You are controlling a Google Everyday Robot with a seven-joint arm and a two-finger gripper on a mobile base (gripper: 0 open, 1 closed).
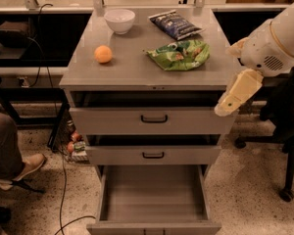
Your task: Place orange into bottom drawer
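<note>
- The orange [103, 54] sits on the grey tabletop [137, 72], left of centre, with nothing touching it.
- A white bowl [119, 20] stands behind the orange, near the back edge.
- A dark snack bag [175, 24] lies at the back right, and a green bag [179, 55] lies in front of it.
- The bottom drawer [152, 195] is pulled far out, its flat grey floor showing.
- The top drawer [153, 119] and middle drawer [153, 154] are each out a little, both with black handles.
- The claw [235, 96] hangs off the cabinet's right side, higher than the tabletop and pointing down and left. It is well apart from the orange and holds nothing visible. It is wide open.
- The white arm [279, 38] reaches in from the upper right.
- A person's shoe [27, 164] rests on the floor at left.
</note>
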